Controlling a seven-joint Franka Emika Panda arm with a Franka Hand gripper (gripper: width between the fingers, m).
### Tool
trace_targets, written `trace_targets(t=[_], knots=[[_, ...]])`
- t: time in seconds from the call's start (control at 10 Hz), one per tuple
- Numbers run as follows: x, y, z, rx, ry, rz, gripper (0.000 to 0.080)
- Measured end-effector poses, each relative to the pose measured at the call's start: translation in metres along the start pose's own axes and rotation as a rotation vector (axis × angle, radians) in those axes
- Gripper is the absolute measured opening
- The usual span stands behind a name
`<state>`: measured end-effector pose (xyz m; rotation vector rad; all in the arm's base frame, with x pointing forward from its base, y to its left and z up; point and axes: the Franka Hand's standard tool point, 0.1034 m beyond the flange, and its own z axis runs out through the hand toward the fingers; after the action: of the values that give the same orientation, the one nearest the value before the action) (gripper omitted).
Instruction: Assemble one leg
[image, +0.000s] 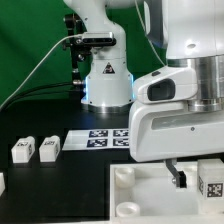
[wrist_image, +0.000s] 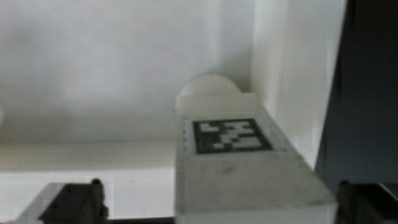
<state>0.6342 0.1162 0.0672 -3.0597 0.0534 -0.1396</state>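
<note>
Leg (wrist_image: 240, 150) between gripper (wrist_image: 214, 205) fingers, over white panel (image: 140, 195) at exterior view's right. Jaws appear open around it, not touching it. Risk: leg tilts or slips in grasp, misses corner socket (image: 124, 174), jams. Spare legs (image: 36, 149) lie far left.

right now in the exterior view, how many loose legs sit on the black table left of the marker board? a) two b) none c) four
a: two legs lie side by side on the table, to the exterior view's left of the marker board.
</note>
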Motion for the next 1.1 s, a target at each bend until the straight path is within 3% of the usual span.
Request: trace_targets(t=[0.1, 0.2, 0.3, 0.4, 0.6, 1.1], knots=[[0.0001, 0.0004, 0.0000, 0.000, 0.000, 0.005, 0.0553], [0.0000, 0.0002, 0.0000, 0.001, 0.000, 0.052, 0.0399], [-0.0002, -0.0008, 0.0001, 0.006, -0.001, 0.183, 0.0399], [0.0000, 0.0001, 0.0000, 0.005, -0.001, 0.289, 0.0290], [0.0002, 0.0014, -0.0001, 0.005, -0.001, 0.470, 0.0290], [-0.0019, 0.0020, -0.0001, -0.014, -0.029, 1.346, 0.0290]])
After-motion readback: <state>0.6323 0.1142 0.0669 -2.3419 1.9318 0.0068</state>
